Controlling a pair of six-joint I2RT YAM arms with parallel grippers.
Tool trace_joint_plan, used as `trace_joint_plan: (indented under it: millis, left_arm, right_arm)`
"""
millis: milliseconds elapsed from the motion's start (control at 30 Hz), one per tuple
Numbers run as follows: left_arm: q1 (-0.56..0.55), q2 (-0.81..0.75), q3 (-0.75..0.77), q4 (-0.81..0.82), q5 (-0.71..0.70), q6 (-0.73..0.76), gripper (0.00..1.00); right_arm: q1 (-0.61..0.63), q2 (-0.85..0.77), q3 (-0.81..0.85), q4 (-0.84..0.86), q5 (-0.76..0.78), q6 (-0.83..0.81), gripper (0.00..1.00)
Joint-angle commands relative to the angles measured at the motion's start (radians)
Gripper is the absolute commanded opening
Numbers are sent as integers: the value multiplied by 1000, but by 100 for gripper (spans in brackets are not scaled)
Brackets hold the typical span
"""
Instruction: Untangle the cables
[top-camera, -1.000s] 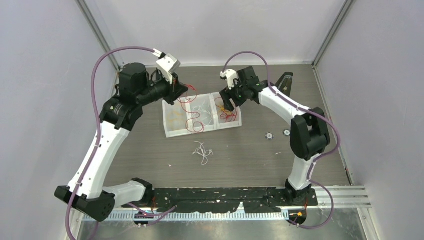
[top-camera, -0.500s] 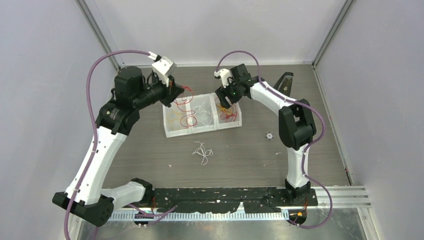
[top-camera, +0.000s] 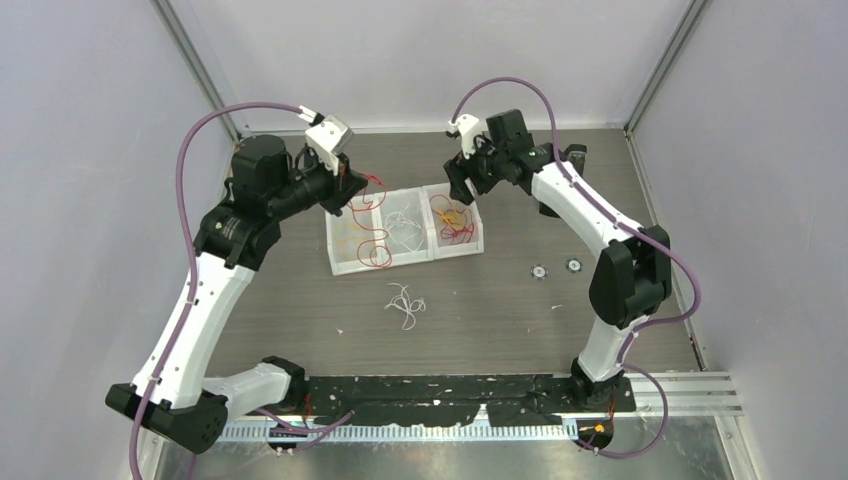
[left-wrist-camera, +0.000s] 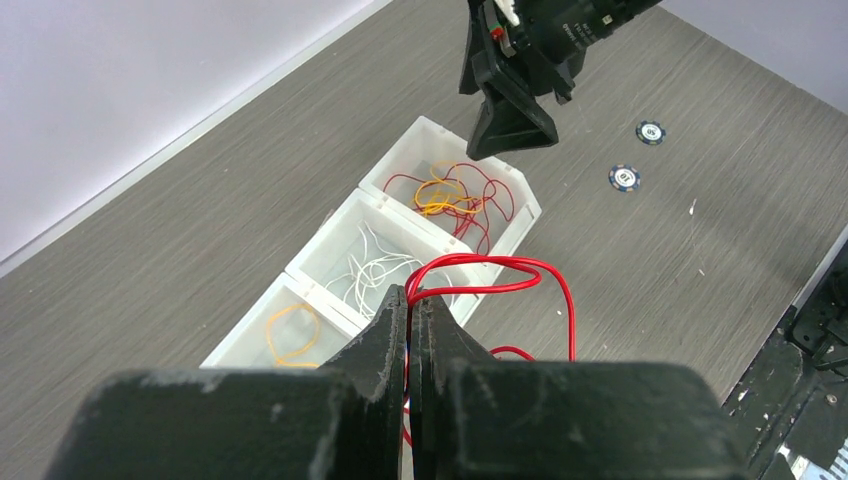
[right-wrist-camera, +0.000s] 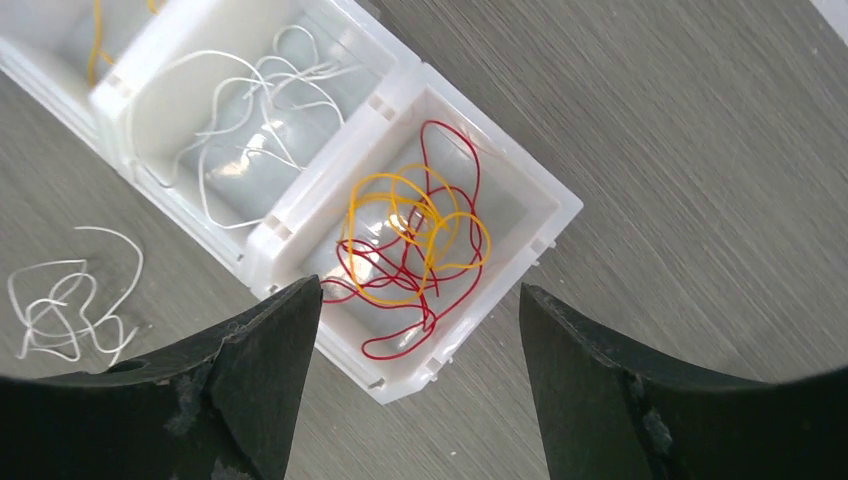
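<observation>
A white three-compartment tray (top-camera: 385, 265) (left-wrist-camera: 300, 285) (right-wrist-camera: 420, 75) stands mid-table. My left gripper (top-camera: 352, 190) (left-wrist-camera: 412, 293) is shut on a red cable (left-wrist-camera: 500, 265) (top-camera: 372, 235), whose loops hang down over the tray's left half. My right gripper (top-camera: 463, 183) (right-wrist-camera: 420, 290) hovers open and empty above the right compartment, which holds a red and yellow tangle (right-wrist-camera: 415, 245) (top-camera: 452, 222) (left-wrist-camera: 450, 195). White cables (right-wrist-camera: 250, 100) (left-wrist-camera: 375, 270) lie in the middle compartment. A yellow cable (left-wrist-camera: 290, 330) sits in the left one. A loose white bunch (top-camera: 405, 303) (right-wrist-camera: 65, 295) lies on the table in front.
Two small round discs (top-camera: 538, 271) (top-camera: 573, 265) lie on the table right of the tray. A black object (top-camera: 572, 160) stands at the back right behind the right arm. Grey walls close in on three sides. A black taped strip (top-camera: 430, 390) runs along the near edge.
My right gripper has risen and drawn back from the right compartment, leaving the red and yellow tangle inside. The left gripper has shifted slightly left with the red cable.
</observation>
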Motion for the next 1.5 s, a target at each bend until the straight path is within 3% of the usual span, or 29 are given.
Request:
trace_joint_plan:
  millis: [0, 300, 700, 900, 1100, 1167, 1467]
  left_arm:
    - [5, -2, 10, 49, 7, -12, 0]
    - [5, 4, 21, 42, 8, -14, 0]
    - [6, 5, 17, 36, 3, -13, 0]
    - [6, 0, 4, 34, 4, -17, 0]
    - [6, 4, 12, 33, 5, -8, 0]
    - [6, 7, 18, 30, 4, -4, 0]
    - [6, 20, 17, 44, 13, -16, 0]
  right_arm:
    - [28, 1, 40, -61, -61, -11, 78]
    - [50, 167, 147, -145, -6, -58, 79]
    - [58, 313, 193, -60, 72, -83, 75]
    - [58, 340, 207, -11, 80, -39, 69]
    - [60, 369, 224, -22, 136, -47, 49]
    - [61, 362, 223, -40, 142, -61, 47]
    - [83, 330, 163, -71, 118, -95, 64]
